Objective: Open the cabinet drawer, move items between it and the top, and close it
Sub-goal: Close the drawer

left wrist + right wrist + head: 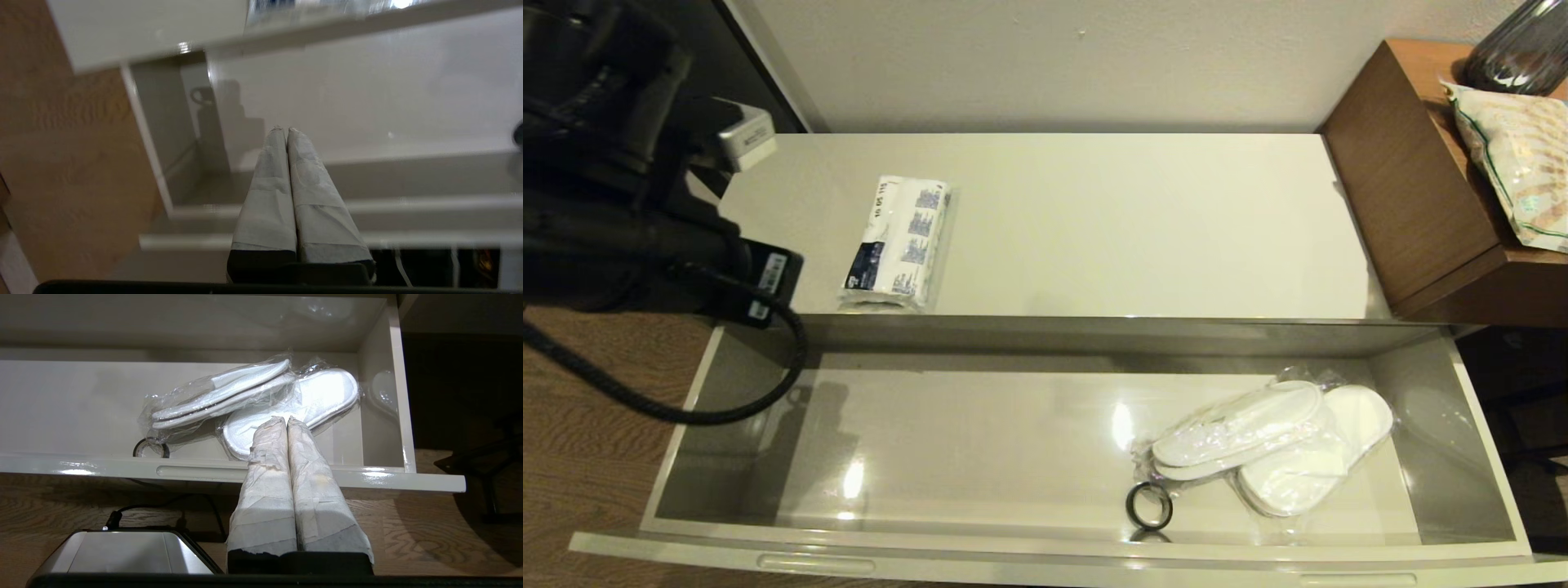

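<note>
The cabinet drawer (1045, 551) stands pulled wide open below the glossy top (1135, 229). A white tissue pack with dark blue print (897, 242) lies on the top, near its left front edge. The bagged white slippers (1274, 445) rest in the drawer's right part, also seen in the right wrist view (245, 392). My left arm (621, 204) hangs at the left, over the drawer's left end. Its gripper (284, 130) is shut with nothing held, above the bare drawer floor (347, 102). My right gripper (286, 418) is shut and empty, low in front of the drawer's front panel (286, 473).
A small black ring (1149, 506) lies in the drawer beside the slippers. A brown wooden side table (1413, 188) at the right carries a green-trimmed snack bag (1519, 163) and a dark vase (1523, 45). A black cable (727, 408) loops over the drawer's left corner.
</note>
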### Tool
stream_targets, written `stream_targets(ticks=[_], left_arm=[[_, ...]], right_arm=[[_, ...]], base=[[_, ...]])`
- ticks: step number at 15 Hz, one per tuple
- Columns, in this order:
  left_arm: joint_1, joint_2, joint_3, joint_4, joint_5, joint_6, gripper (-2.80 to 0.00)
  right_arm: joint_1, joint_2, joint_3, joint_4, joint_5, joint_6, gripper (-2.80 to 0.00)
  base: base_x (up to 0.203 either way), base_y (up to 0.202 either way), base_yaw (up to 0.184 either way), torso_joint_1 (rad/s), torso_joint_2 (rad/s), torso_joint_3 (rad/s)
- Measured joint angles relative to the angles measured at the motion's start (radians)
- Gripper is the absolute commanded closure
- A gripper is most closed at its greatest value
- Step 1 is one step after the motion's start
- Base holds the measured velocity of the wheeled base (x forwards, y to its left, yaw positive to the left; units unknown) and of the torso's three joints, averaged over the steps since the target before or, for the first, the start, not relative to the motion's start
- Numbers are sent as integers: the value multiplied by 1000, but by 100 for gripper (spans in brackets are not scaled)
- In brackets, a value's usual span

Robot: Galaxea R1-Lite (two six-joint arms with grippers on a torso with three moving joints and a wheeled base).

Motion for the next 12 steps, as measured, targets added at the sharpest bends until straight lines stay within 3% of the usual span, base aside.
stream_targets(ticks=[5,7,10,12], left_arm=[[-14,-299,194,153,1,-170,0],[-15,-427,357,187,-6,-255,0],[-15,-605,734,71,-37,-337,0],[-5,-701,1003,-102,-49,-320,0]], right_arm=[[0,0,0,0,0,0,0],[0,0,0,0,0,0,0],[0,0,0,0,0,0,0],[0,0,0,0,0,0,0]], base=[[0,0,0,0,0,0],[0,0,0,0,0,0],[0,0,0,0,0,0],[0,0,0,0,0,0]])
